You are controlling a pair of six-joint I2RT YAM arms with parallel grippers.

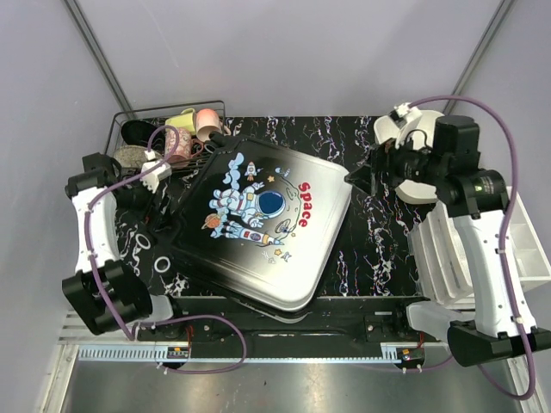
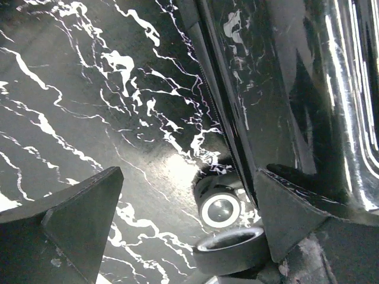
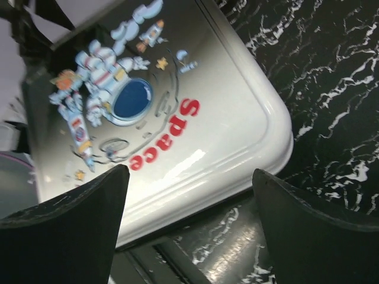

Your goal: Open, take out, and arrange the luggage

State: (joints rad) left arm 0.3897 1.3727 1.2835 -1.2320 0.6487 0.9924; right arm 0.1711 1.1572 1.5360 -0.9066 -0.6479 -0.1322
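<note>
The luggage [image 1: 267,219] is a hard-shell suitcase, white fading to black, with an astronaut print and red "Space". It lies flat in the middle of the black marbled table [image 1: 379,249], turned at an angle, lid closed. My left gripper [image 1: 153,215] is open at its black left side; the left wrist view shows the shell [image 2: 296,89] and two black wheels [image 2: 220,208] between my fingers [image 2: 71,219]. My right gripper [image 1: 360,176] is open just off the white right corner, seen in the right wrist view [image 3: 237,124].
A black wire basket [image 1: 164,138] holding cups and dishes stands at the back left. White plastic bins [image 1: 456,249] sit at the right edge, with a white round object [image 1: 413,155] behind the right arm.
</note>
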